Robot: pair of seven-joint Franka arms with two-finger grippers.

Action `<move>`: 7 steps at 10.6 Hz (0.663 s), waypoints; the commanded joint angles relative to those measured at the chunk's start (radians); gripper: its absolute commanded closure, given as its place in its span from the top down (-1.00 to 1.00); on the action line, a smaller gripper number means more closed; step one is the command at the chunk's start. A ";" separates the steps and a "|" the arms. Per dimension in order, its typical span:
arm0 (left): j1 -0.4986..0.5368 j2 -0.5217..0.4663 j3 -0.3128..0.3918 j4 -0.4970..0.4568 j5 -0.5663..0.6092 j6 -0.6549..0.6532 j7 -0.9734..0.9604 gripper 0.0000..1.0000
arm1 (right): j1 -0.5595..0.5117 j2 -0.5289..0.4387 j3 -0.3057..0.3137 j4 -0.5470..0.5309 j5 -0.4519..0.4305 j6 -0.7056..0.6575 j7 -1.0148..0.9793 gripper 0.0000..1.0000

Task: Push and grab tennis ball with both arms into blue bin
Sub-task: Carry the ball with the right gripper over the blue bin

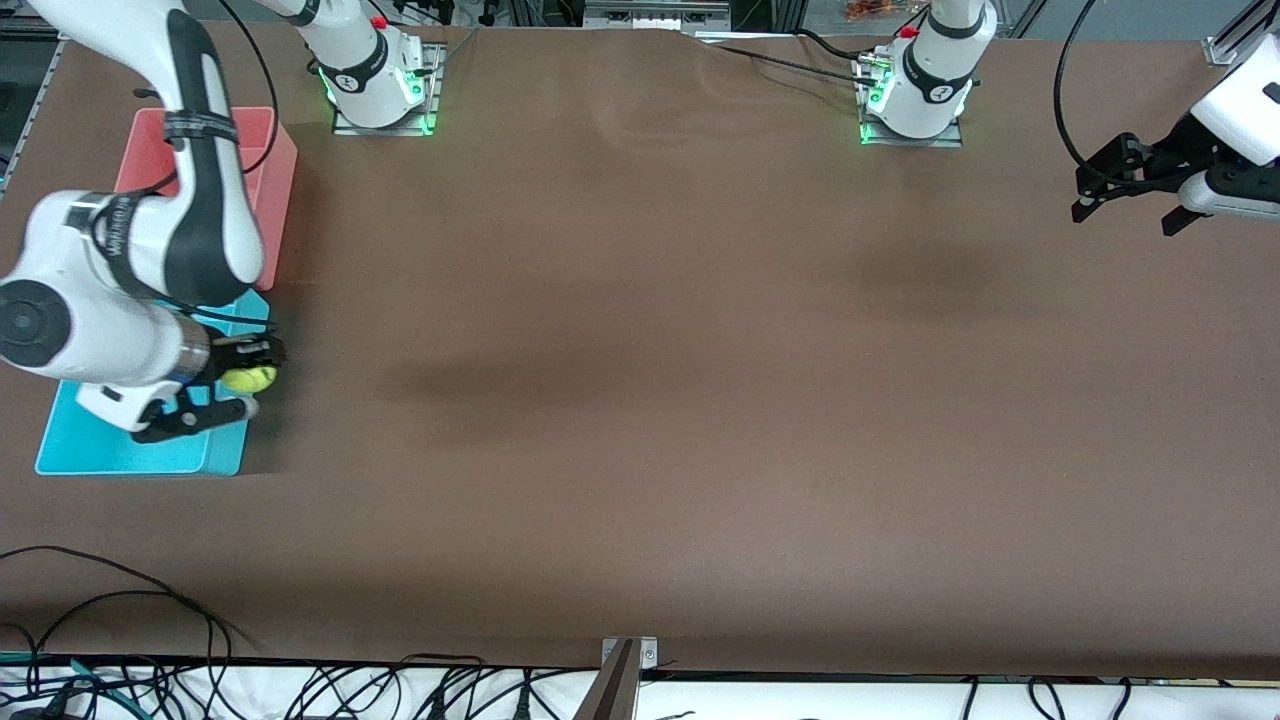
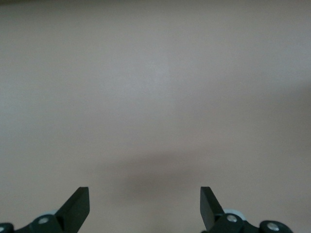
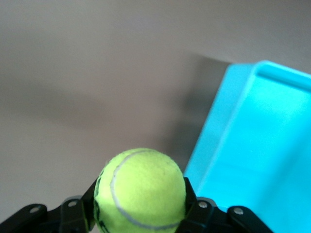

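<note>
Right tool [image 1: 243,383] clamped on the tennis ball [image 1: 249,379], held up at the blue bin's [image 1: 120,450] rim on the side toward bench centre; in the right wrist view the ball [image 3: 141,189] sits between the fingers [image 3: 192,201], bin wall [image 3: 228,126] at about 2 o'clock. Risk: if it lets go now the ball may clip the rim and roll out onto the bench [image 1: 640,400] (not clearly over the bin floor yet). Pink bin [image 1: 270,170] touches the blue one at its 12 o'clock; a bounce could land there. Left tool [image 1: 1125,190] waits with fingers [image 2: 77,206] apart, over the bench's left-arm end. Nothing blocks the drop.
</note>
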 commanded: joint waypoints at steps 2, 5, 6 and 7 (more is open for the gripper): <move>-0.003 0.018 -0.003 0.038 0.018 -0.028 -0.009 1.00 | -0.058 -0.070 -0.083 -0.129 0.008 0.038 -0.193 -1.00; -0.003 0.018 -0.001 0.038 0.018 -0.028 -0.009 1.00 | -0.071 -0.059 -0.174 -0.172 0.001 0.093 -0.305 -1.00; -0.003 0.018 -0.001 0.038 0.018 -0.028 -0.009 1.00 | -0.092 -0.056 -0.182 -0.200 0.001 0.135 -0.351 -1.00; -0.003 0.018 -0.001 0.038 0.018 -0.028 -0.009 1.00 | -0.115 -0.055 -0.182 -0.234 0.001 0.171 -0.367 -1.00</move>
